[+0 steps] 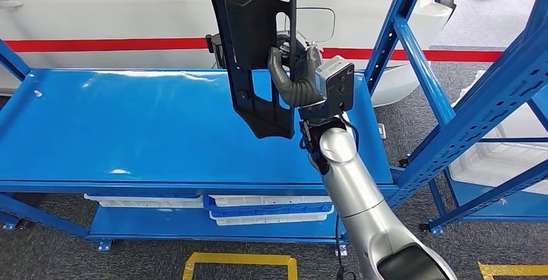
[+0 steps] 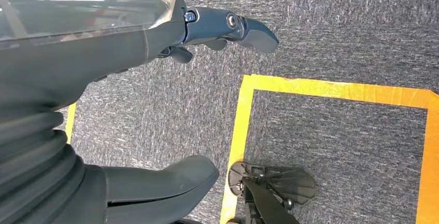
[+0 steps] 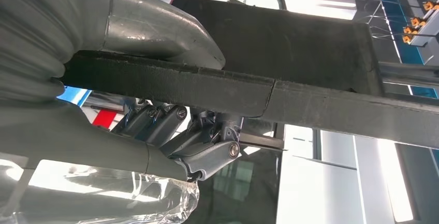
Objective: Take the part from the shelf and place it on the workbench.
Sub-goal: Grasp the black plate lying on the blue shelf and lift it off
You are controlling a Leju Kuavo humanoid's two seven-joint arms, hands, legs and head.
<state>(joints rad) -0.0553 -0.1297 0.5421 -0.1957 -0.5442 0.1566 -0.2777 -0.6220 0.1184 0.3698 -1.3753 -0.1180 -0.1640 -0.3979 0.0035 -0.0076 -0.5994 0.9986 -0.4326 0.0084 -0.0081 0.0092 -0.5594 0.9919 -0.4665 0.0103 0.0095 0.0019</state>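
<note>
A long black plastic part (image 1: 255,47) with cut-out holes stands upright above the blue workbench top (image 1: 129,125), its lower tip just over the surface. My right hand (image 1: 298,76) grips it along its right edge. In the right wrist view the thumb (image 3: 155,30) lies over the part's black edge (image 3: 217,87) while the dark fingers (image 3: 196,141) wrap under it. My left hand (image 2: 228,27) hangs over grey carpet, its fingers apart with nothing in them.
A blue shelf frame (image 1: 452,92) stands at the right. White trays (image 1: 271,209) lie on the lower blue level. A white car with a red stripe (image 1: 110,44) stands behind. Yellow floor tape (image 2: 331,87) marks the carpet.
</note>
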